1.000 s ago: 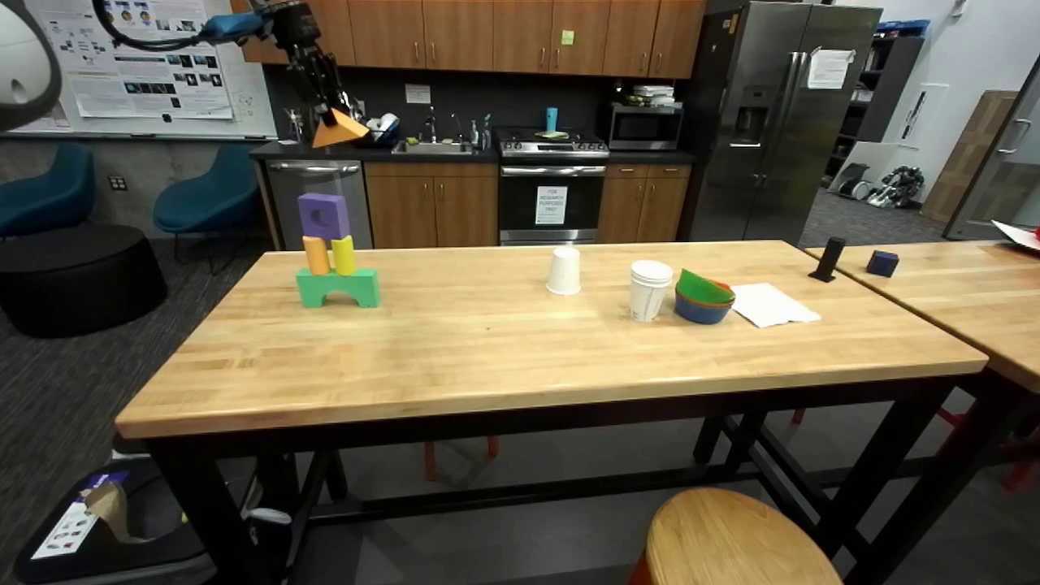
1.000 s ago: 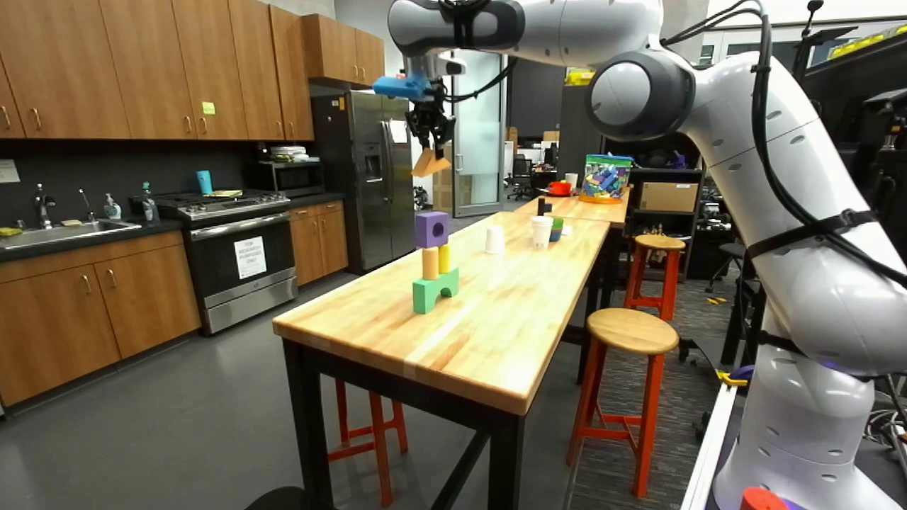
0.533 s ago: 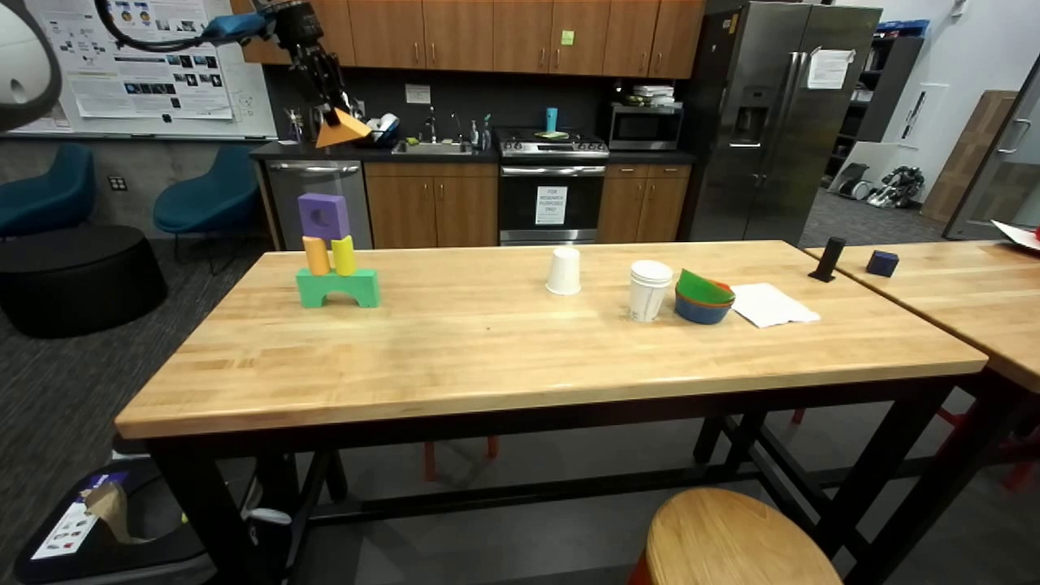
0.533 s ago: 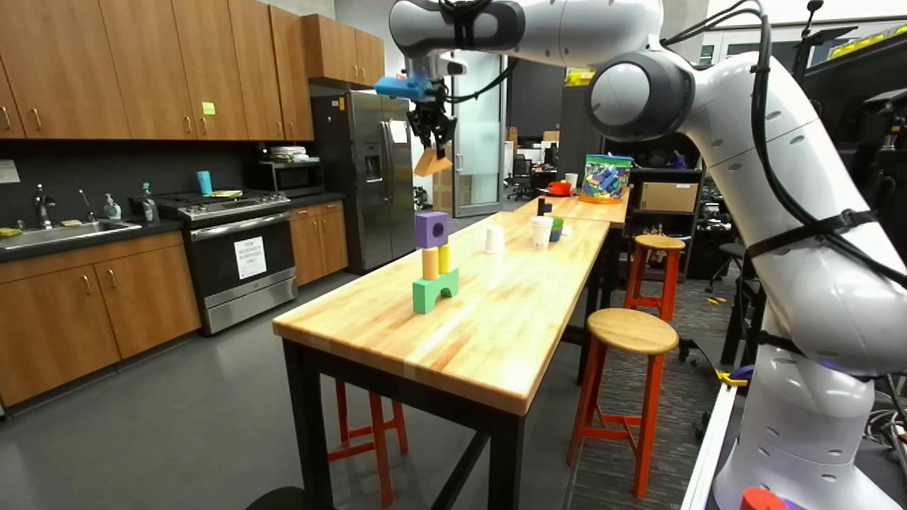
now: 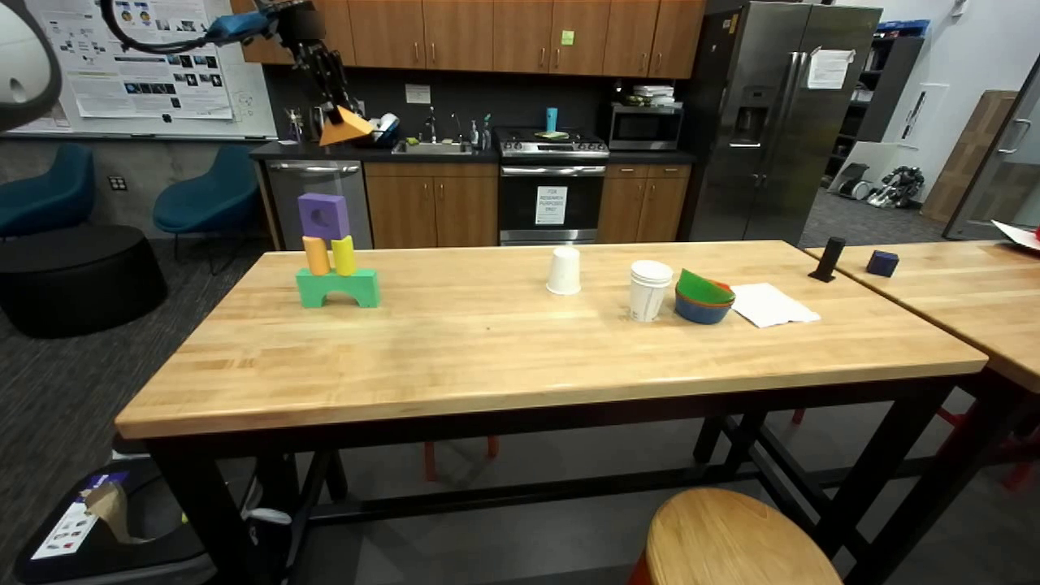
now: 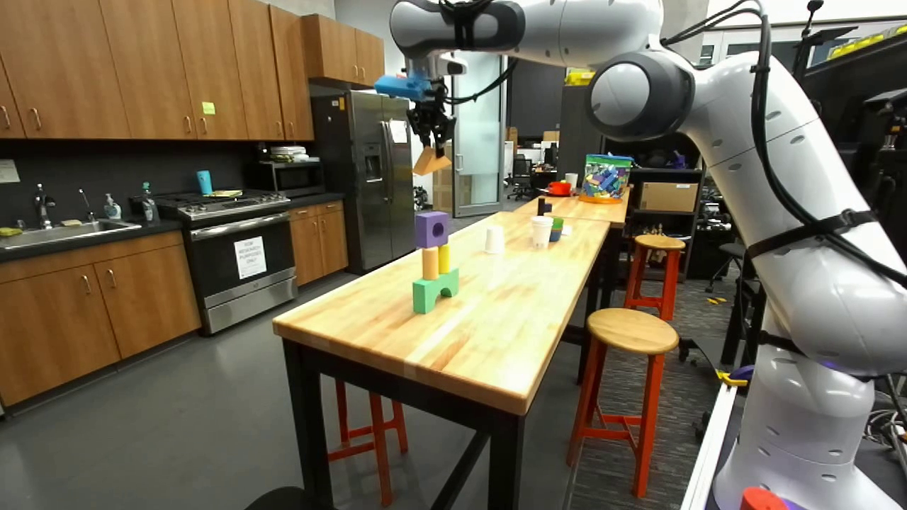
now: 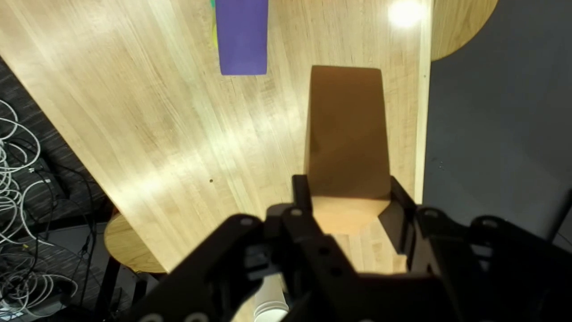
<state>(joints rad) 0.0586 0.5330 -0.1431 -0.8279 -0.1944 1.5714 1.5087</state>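
The end effector [image 7: 350, 199] is clamped on an orange wedge [image 7: 348, 134], gripping it near the ridge so that most of the wedge hangs below. Lower than the end effector, and off to one side of it in the wrist view, a tower [image 6: 430, 263] stands on the table [image 5: 487, 357]: a purple block [image 6: 428, 229] on an orange cylinder [image 5: 317, 255] and a yellow cylinder [image 5: 344, 257], with a green arch [image 5: 341, 281] beneath.

That tower is the likeliest casualty. Both cylinders are slim, so a sideways knock from the wedge could tip the purple block and bring the lot down. Lowered straight from here, the wedge might miss the purple block or clip its edge, since the wrist view shows them apart rather than overlapping. A bump on the wedge's hanging part could also swivel it in the grip; how firmly that grip bears is hard to judge, as the end effector shows very dark there.

Well beyond the end effector, a notice [image 5: 551, 205] on the oven door [image 5: 517, 203] reads "FOR RESEARCH PURPOSES ONLY". Any print on the posters [image 5: 150, 81] behind the end effector or the paper [image 5: 829, 69] on the refrigerator [image 5: 764, 154] is too small to make out; no brand is legible.
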